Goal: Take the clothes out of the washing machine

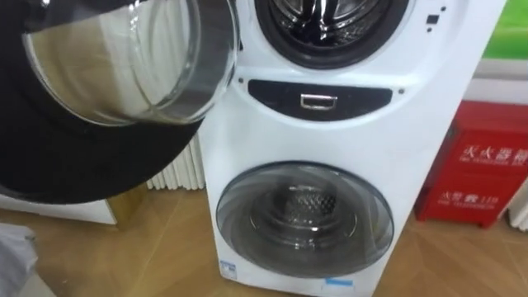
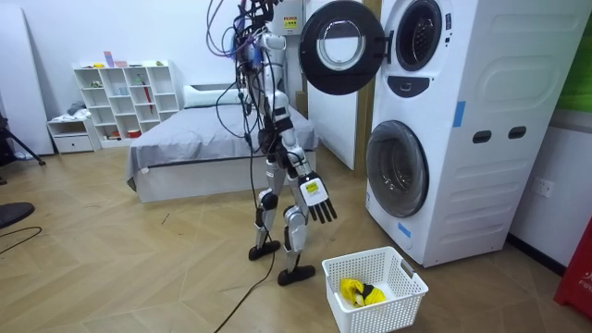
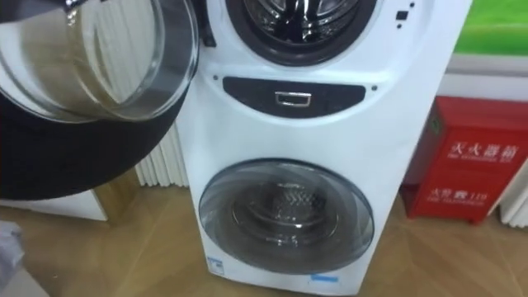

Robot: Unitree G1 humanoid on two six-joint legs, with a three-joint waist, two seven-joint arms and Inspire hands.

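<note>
Right hand (image 2: 317, 198) hangs low beside the robot's leg in the room view. Its fingers (image 2: 326, 213) are straight, spread and pointing down, holding nothing. Below them and toward the room view's right, well apart, the basket (image 2: 408, 278) sits on the floor (image 2: 139, 268). In it lies the cloth (image 2: 360, 293): yellow with a dark patch, crumpled into a low heap in the half toward the room view's left. Its longer side runs roughly left to right in that view, and I cannot tell which way it points. The robot stands upright facing the washer (image 2: 481, 102), a white tower with 2 round ports. The top door (image 1: 99, 99) stands wide open to the left. The top drum (image 1: 330, 16) is dark inside, and I cannot tell whether any cloth lies in it. The bottom door (image 1: 304, 216) is closed, with the steel drum behind its glass.
</note>
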